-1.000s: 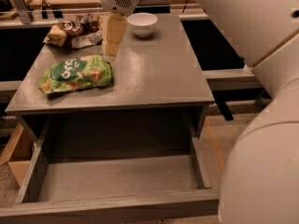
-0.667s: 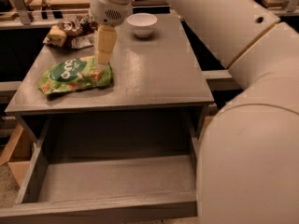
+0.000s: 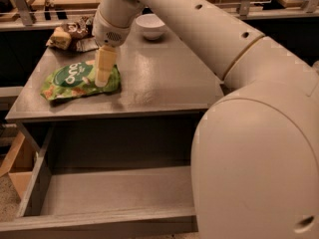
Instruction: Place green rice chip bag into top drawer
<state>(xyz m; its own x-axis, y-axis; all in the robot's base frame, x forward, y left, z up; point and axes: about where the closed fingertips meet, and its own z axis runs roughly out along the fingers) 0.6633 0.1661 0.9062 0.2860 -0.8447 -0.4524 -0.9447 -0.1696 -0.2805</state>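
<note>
The green rice chip bag (image 3: 75,79) lies flat on the left part of the grey table top (image 3: 159,78). It is bright green with a darker oval and white letters. My gripper (image 3: 102,78) points down from the white arm and its tip is over the bag's right half, some way above the bag. The top drawer (image 3: 114,190) stands pulled out below the table's front edge, with a bare grey bottom and low sides. My big white arm fills the right side of the view and hides the drawer's right end.
A white bowl (image 3: 150,26) stands at the back of the table. A brown-and-silver snack bag (image 3: 70,34) lies at the back left. A wooden shelf and railing (image 3: 30,4) run behind the table. A cardboard box (image 3: 15,168) sits on the floor at the left.
My gripper has moved left and down from beside the bag's right edge to over the bag's right half. The arm now fills more of the view. The bag has not moved.
</note>
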